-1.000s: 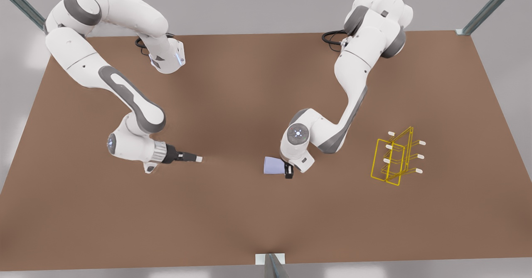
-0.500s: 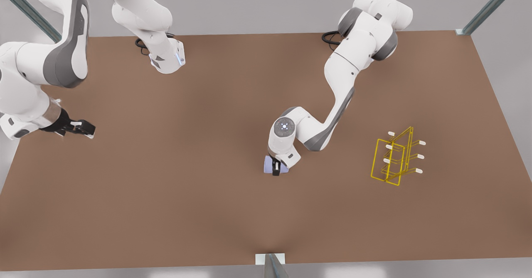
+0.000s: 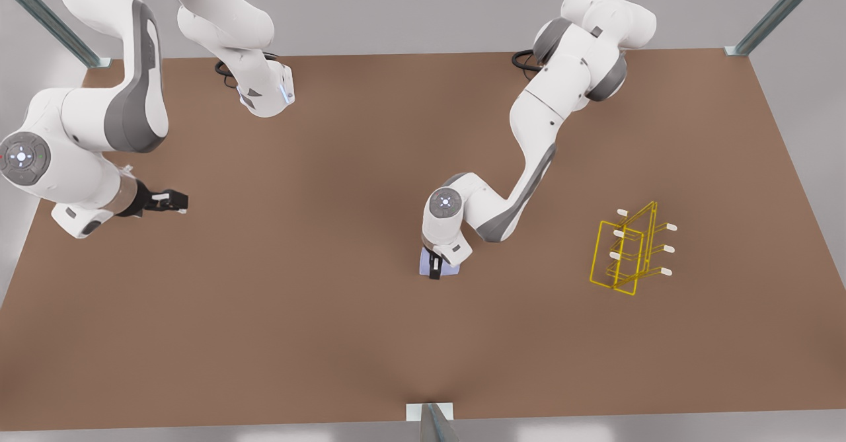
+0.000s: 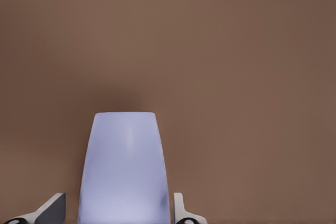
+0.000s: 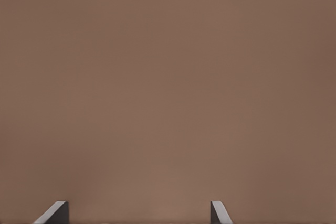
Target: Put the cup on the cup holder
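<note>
the cup [image 3: 449, 269] lies on the brown table [image 3: 330, 310] between the left gripper's [image 3: 435, 274] parted fingers, while the right gripper [image 3: 177, 201] waits well apart with its fingers spread.

We see the left gripper [image 3: 435, 271], beside the cup [image 3: 441, 267] a second ago with its black fingers at the cup's end toward the front view's right, now over the cup's middle, its fingers to either side of the lavender body [image 4: 125, 174]. The right gripper [image 3: 177, 201] has swung from the counter's [image 3: 344, 336] middle far toward the front view's left edge, its arm lifted and folded back, then crept slightly inward again.
</note>
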### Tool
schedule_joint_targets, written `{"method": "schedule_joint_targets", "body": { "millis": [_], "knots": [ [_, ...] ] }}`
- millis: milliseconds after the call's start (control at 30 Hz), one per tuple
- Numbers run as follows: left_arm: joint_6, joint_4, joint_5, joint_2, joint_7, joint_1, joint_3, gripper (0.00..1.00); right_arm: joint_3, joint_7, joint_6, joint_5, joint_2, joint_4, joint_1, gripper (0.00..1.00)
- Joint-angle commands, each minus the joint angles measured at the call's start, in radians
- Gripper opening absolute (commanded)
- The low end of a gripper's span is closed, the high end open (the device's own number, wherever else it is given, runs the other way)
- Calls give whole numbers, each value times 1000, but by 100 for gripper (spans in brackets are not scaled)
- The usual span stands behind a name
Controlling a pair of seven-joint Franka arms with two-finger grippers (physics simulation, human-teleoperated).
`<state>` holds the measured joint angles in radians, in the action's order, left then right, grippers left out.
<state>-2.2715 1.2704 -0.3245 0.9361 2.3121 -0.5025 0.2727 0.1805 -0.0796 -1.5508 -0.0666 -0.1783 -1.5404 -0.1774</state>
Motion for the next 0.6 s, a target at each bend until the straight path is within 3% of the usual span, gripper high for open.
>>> {"method": "schedule_joint_targets", "body": {
  "millis": [0, 533, 567],
  "knots": [
    [-19, 0, -10, 6, 13, 1, 0, 100, 0, -72, -17, 2, 0, 0, -4, 100],
    [-54, -2, -47, 58, 10, -16, -3, 100, 0, -71, -3, 5, 0, -4, -24, 100],
    [-54, -2, -47, 58, 6, -14, -3, 79, 0, -71, 0, 5, 2, -6, -24, 100]
  ]
}}
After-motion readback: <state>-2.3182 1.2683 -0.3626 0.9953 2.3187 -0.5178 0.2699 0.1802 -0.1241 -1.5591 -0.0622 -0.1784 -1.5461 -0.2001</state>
